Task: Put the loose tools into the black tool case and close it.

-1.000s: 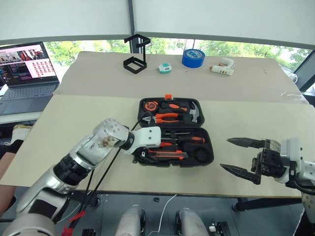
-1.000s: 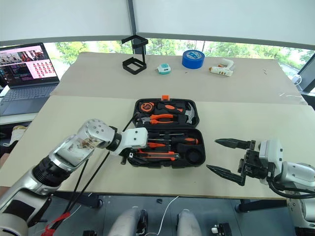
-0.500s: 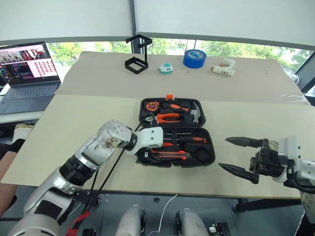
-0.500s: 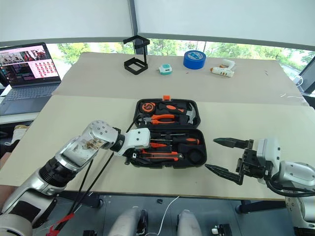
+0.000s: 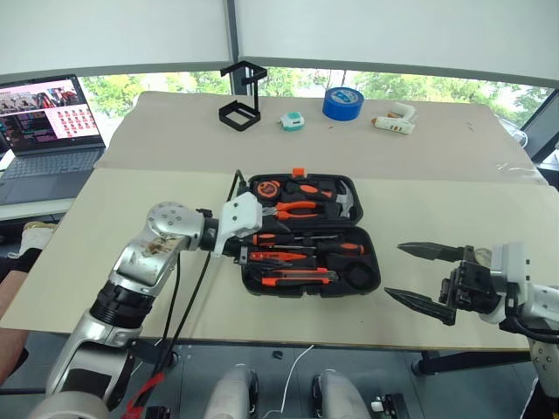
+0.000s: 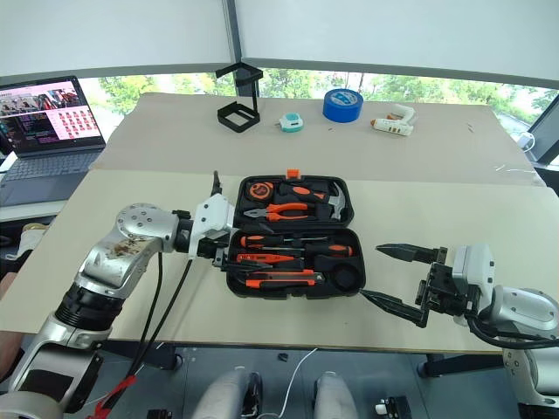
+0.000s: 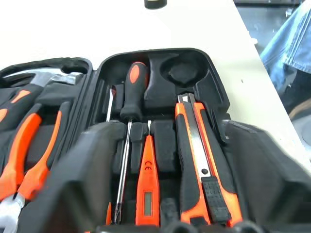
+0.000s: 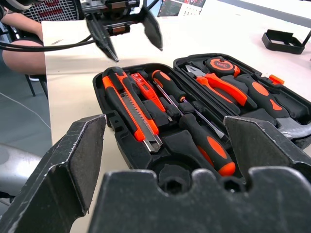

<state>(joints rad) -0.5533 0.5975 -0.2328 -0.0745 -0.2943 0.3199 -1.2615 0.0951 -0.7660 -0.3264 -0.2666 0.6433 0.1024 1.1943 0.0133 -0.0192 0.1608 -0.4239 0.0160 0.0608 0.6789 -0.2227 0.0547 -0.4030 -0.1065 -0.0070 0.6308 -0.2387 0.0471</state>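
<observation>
The flat black plastic tool case (image 5: 310,249) lies open mid-table with tools seated in its slots, so the left gripper (image 8: 127,30), fingers apart and empty, hangs beside its near-left corner while the right gripper (image 5: 425,277) waits spread wide off its right side.

Case open mid-table, both grippers flank it, lots of bare table around.

The black tool case (image 5: 310,240) lies open flat, lid half toward the far side, most slots full of tools, so little free room inside. Left gripper (image 8: 125,30) hangs just off the case's left edge, fingers apart, blocking approach from that side. Right gripper (image 5: 421,275) sits off the case's right near corner, jaws wide, not touching; a bare strip of table (image 5: 157,188) separates them. Far side behind the lid is clear up to the row of black open-frame stand (image 5: 241,106), small teal tape measure (image 5: 292,121), blue tape roll (image 5: 343,102) and white glue gun (image 5: 395,120). Laptop (image 5: 48,131) stands off the table's left.
</observation>
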